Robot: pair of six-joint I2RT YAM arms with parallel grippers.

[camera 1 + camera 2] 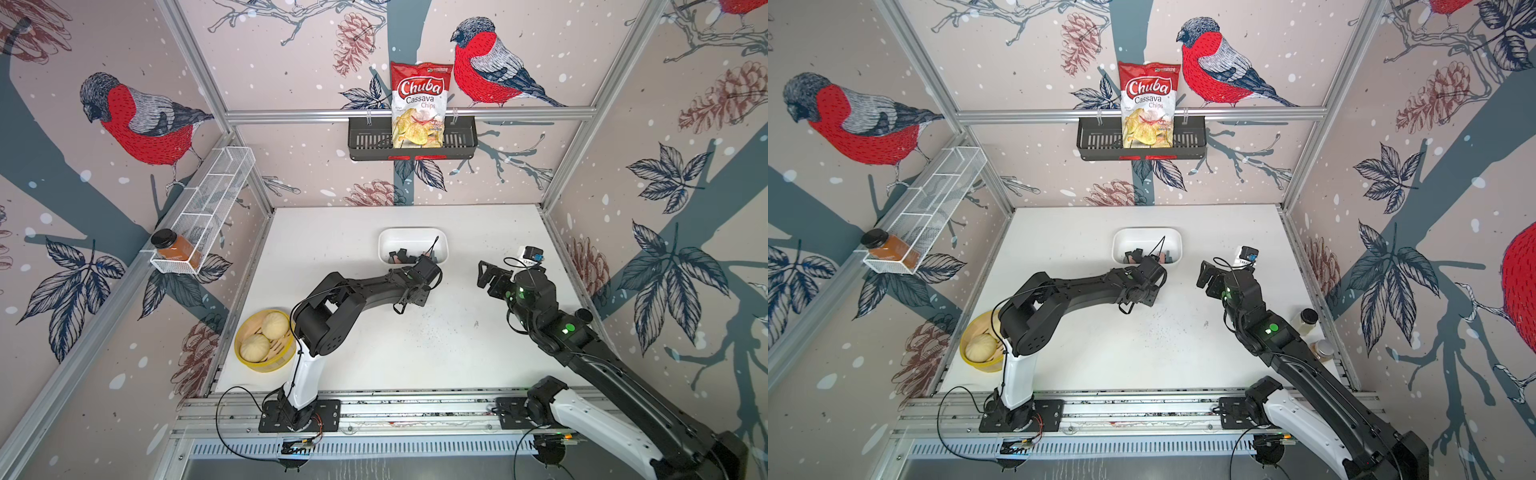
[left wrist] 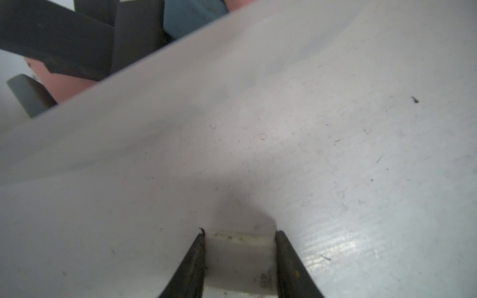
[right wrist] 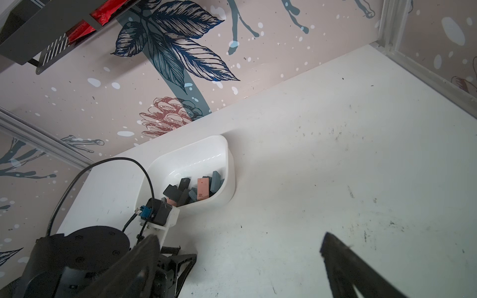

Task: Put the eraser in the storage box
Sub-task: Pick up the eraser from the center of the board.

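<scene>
White on white, under loud wallpaper

The eraser (image 2: pixel 240 255) is white with grey print, on a white counter (image 1: pixel 374 353) flecked with dark specks. The white storage box (image 1: pixel 411 235) holds black, pink and blue-grey erasers (image 3: pixel 201 189). Basket (image 1: pixel 365 139) black; chip bag (image 1: pixel 417 95) red and white; steamer (image 1: pixel 266 365) yellow, buns (image 1: pixel 274 325) cream; wallpaper (image 1: pixel 291 62) beige with red-breasted birds.

Red-and-white Chuba cassava chips bag (image 1: pixel 419 104), upright in a black slotted basket (image 1: pixel 368 139) hung on the back wall rail. White wire-mesh rack (image 1: pixel 216 187) on the left wall, amber bottle (image 1: pixel 176 247) with black cap in its nearest compartment. Yellow steamer basket (image 1: pixel 266 368) at the bench's (image 1: pixel 374 353) left edge, toward the front corner, two pale buns (image 1: pixel 274 325) inside, side by side. Two capped jars (image 1: pixel 1308 319) near the right edge.
</scene>
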